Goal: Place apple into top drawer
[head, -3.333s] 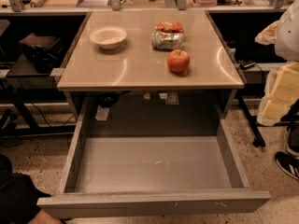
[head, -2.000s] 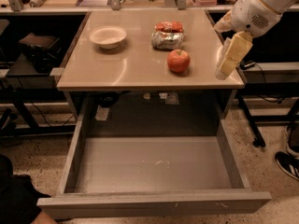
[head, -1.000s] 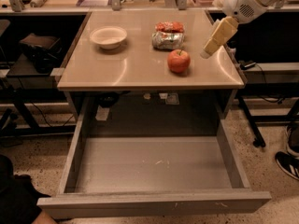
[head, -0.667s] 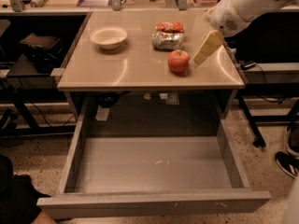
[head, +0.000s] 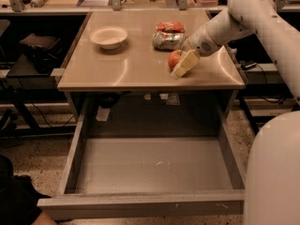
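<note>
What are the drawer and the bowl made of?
The drawer looks like grey metal, dull and scuffed, with pale scratches on its bottom. The bowl is white and smooth, maybe plastic or ceramic; the look leaves that open. The tool is at the apple.

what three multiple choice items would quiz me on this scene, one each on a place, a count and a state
1. The top drawer is:
A. shut
B. pulled open and packed full
C. pulled open with nothing in it

2. How many things lie on the tabletop?
A. one
B. three
C. five

3. Where is the gripper?
A. inside the top drawer
B. at the apple on the tabletop
C. down by the floor

Key:
1 C, its bare grey bottom shows.
2 B, the white bowl, the foil snack bag and the apple.
3 B, the gripper partly covers the apple, just in front of the foil snack bag.
</note>
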`<state>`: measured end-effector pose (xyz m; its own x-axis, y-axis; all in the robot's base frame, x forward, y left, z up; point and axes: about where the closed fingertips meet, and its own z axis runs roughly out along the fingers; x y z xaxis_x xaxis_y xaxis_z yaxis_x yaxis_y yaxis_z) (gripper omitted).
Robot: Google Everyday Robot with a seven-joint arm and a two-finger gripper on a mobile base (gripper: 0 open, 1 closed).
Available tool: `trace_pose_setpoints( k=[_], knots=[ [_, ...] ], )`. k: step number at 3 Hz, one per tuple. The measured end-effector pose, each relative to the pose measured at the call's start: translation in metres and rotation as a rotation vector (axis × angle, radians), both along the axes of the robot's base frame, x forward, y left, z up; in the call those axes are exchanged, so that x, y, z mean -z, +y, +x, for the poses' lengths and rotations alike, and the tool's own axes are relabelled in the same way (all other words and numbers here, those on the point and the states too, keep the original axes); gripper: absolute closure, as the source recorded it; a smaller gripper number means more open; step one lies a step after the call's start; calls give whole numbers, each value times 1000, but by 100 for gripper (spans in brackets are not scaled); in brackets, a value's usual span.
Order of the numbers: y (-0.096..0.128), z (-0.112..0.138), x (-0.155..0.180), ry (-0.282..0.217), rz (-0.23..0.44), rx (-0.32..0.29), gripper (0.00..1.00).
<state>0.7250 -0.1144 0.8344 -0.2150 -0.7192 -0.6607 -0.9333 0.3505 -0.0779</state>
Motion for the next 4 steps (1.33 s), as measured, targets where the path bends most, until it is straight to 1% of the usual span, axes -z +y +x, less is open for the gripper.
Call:
trace_pose_setpoints(
  k=[1, 2, 4],
  knots=[
    [0, 0, 0, 0, 0, 0, 0],
    [0, 0, 0, 0, 0, 0, 18],
    [0, 0, 0, 0, 0, 0, 65]
  ],
)
